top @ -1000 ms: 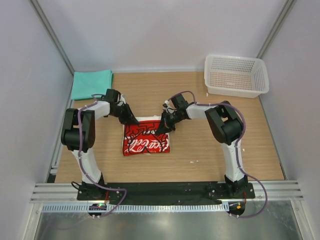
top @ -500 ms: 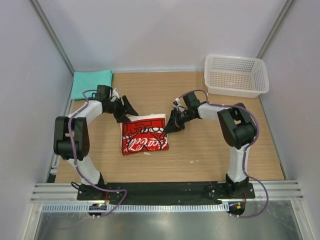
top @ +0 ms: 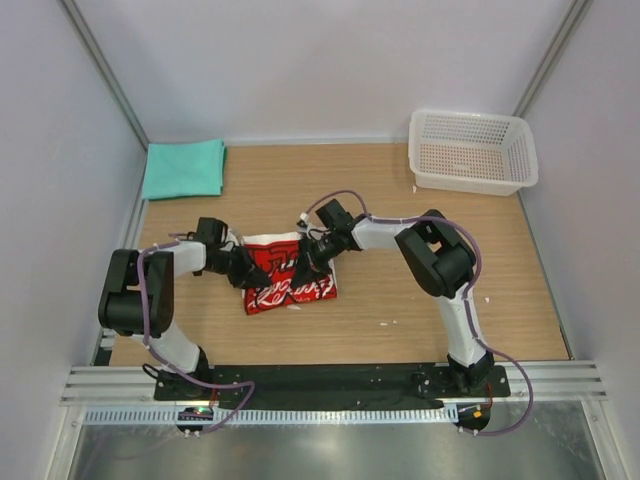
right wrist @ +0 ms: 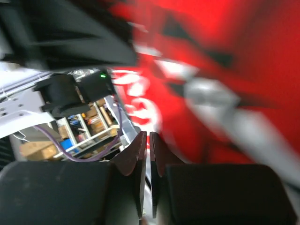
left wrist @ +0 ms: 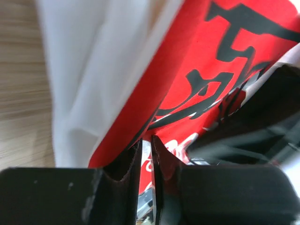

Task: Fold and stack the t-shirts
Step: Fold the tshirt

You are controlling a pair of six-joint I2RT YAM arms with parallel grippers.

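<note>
The white t-shirt with the red print (top: 300,288) lies in the middle of the wooden table, partly folded. My left gripper (top: 254,279) is at its left edge and shut, sliding over the cloth. In the left wrist view the red and white cloth (left wrist: 197,61) lies beneath the nearly closed jaws of that gripper (left wrist: 146,138). My right gripper (top: 304,264) is over the shirt's middle, shut. The right wrist view is blurred, with red cloth (right wrist: 201,33) beyond the gripper (right wrist: 145,134). The teal t-shirt (top: 183,168) lies folded at the back left.
A white mesh basket (top: 472,150) stands at the back right corner. Bare wood (top: 430,290) stretches to the right of the shirt. Grey walls close in on both sides, and a black rail (top: 330,378) runs along the near edge.
Both grippers stayed shut and slid forward over the shirt. The shirt's back edge lies about where it did and the shirt looks no shorter.
</note>
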